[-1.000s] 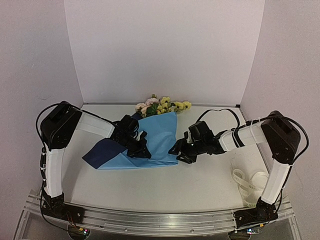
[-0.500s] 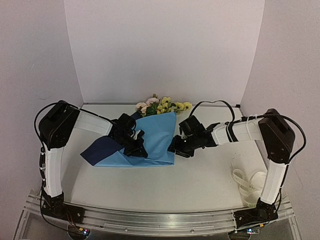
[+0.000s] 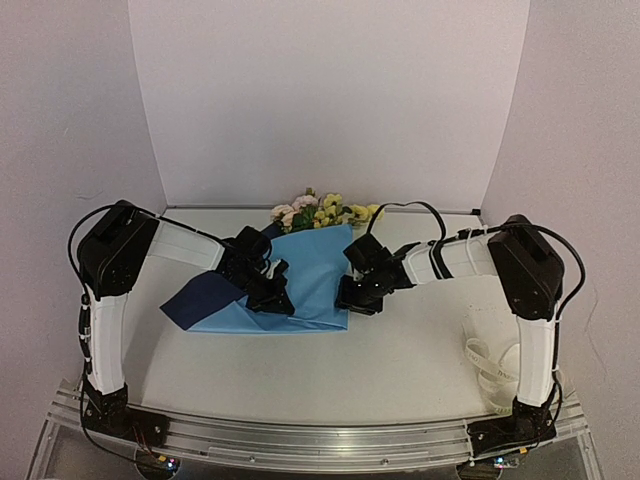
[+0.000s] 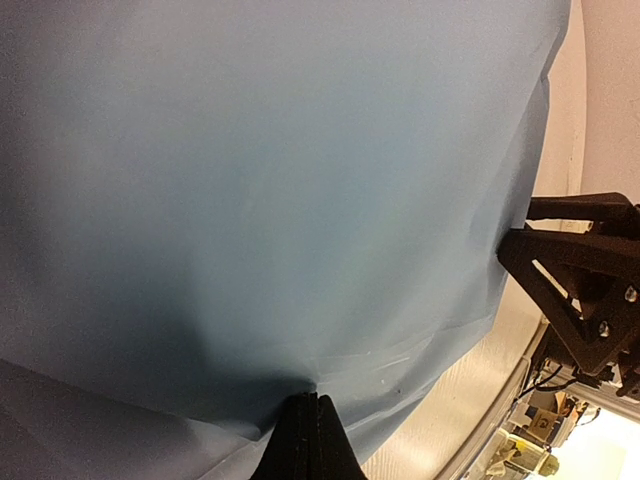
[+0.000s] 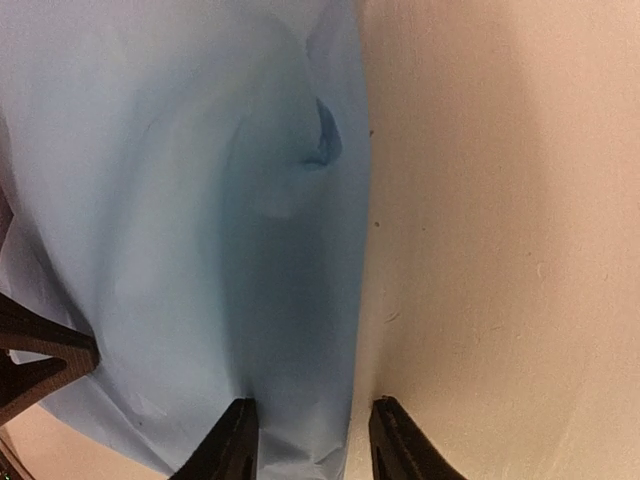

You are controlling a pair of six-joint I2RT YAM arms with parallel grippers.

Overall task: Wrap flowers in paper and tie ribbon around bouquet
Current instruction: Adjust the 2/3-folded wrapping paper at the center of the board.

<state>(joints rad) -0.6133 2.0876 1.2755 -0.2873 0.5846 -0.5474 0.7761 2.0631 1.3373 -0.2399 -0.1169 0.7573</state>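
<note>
The blue paper [image 3: 320,262] lies folded on the table, its darker reverse [image 3: 205,298] showing as a flap at the left. The flowers [image 3: 322,212], pink and yellow, stick out past its far edge. My left gripper [image 3: 272,298] is shut, and its tips [image 4: 313,402] press into the paper [image 4: 300,180], which dimples there. My right gripper [image 3: 352,298] is open at the paper's right edge. In the right wrist view the right gripper [image 5: 312,440] straddles that edge of the paper [image 5: 200,200], one finger over paper and one over bare table [image 5: 500,250]. No wrapped bouquet shows.
The cream-white ribbon [image 3: 497,365] lies coiled at the near right of the table, by the right arm's base. White walls close in the back and both sides. A metal rail [image 3: 320,440] runs along the near edge.
My right gripper has moved left to the paper's right edge and its jaws have narrowed. The left gripper has stayed shut on top of the paper, and the dark flap has shifted slightly.
</note>
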